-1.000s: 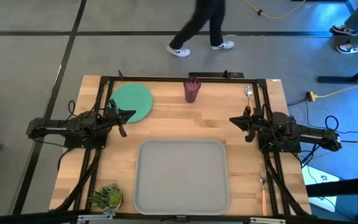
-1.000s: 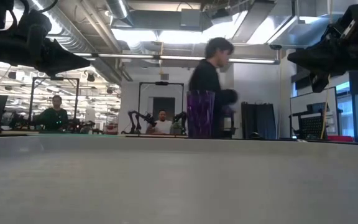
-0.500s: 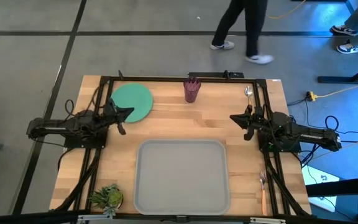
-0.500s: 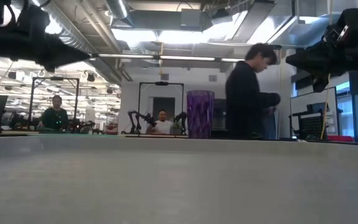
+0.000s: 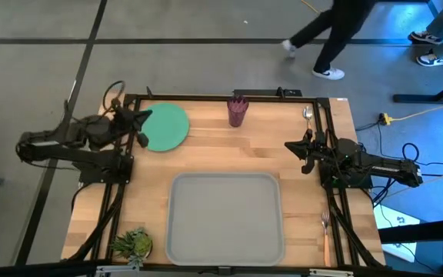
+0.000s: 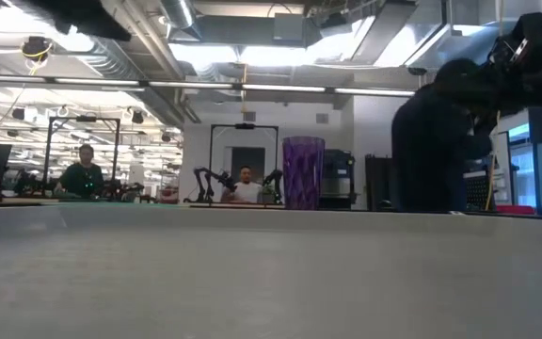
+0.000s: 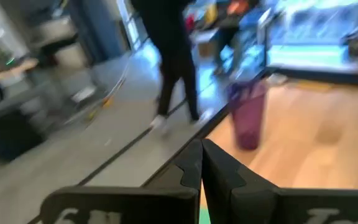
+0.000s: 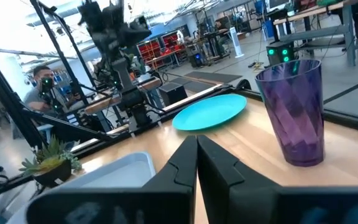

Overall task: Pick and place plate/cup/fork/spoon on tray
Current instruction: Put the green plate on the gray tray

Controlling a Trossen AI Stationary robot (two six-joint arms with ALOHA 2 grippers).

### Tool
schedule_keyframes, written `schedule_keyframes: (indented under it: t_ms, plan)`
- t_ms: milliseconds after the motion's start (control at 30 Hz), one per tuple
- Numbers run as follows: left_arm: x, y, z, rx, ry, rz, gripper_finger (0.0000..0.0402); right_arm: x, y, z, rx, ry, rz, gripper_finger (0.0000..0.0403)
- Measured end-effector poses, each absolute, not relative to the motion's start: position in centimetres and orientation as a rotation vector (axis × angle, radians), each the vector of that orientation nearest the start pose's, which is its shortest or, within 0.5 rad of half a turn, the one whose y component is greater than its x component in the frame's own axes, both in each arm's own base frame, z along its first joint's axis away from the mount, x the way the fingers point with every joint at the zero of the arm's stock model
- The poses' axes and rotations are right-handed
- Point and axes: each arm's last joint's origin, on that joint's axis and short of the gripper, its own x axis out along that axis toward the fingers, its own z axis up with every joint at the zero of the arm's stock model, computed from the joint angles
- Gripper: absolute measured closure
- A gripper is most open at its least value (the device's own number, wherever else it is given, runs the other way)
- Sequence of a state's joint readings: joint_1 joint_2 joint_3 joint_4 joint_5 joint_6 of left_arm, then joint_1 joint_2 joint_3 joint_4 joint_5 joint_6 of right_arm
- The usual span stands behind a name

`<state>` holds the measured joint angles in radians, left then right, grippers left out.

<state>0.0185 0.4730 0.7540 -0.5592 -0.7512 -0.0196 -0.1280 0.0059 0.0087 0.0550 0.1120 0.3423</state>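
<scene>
The green plate lies flat on the table at the far left; it also shows in the right wrist view. The purple cup stands upright at the far middle. The spoon lies at the far right, the fork at the near right. The grey tray lies near the middle, with nothing on it. My left gripper is shut and empty, raised over the plate's left edge. My right gripper is shut and empty, above the table at the right.
A small potted plant stands at the near left corner. A black frame runs along the table's far edge and sides. A person walks past behind the table.
My left gripper has risen and swung toward the table's far left, from beside the plate's near left edge to above its left edge, staying shut. My right arm has kept still. The person behind the table has walked from left to right.
</scene>
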Motion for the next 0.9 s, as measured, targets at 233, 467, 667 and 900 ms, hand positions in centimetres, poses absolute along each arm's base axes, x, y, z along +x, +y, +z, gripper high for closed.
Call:
schedule_keyframes:
  t_ms: [233,467,667,900]
  plan:
    - [11.5,2.2,36.2,-0.008,0.619,0.833,0.0401,9.1,-1.4,19.2,0.221,-0.103,-0.206,0.0386]
    - [14.5,2.9,35.7,-0.248,0.953,0.894,0.0401,8.6,-1.4,22.8,0.157,0.01,-0.215,0.0386]
    - [16.0,3.4,34.8,-0.455,1.006,0.923,0.0401,9.7,-1.6,26.6,0.239,0.21,-0.283,0.0386]
    - [16.5,3.4,34.7,-0.516,1.007,0.861,0.0401,12.3,-2.1,30.2,0.26,0.337,-0.338,0.0386]
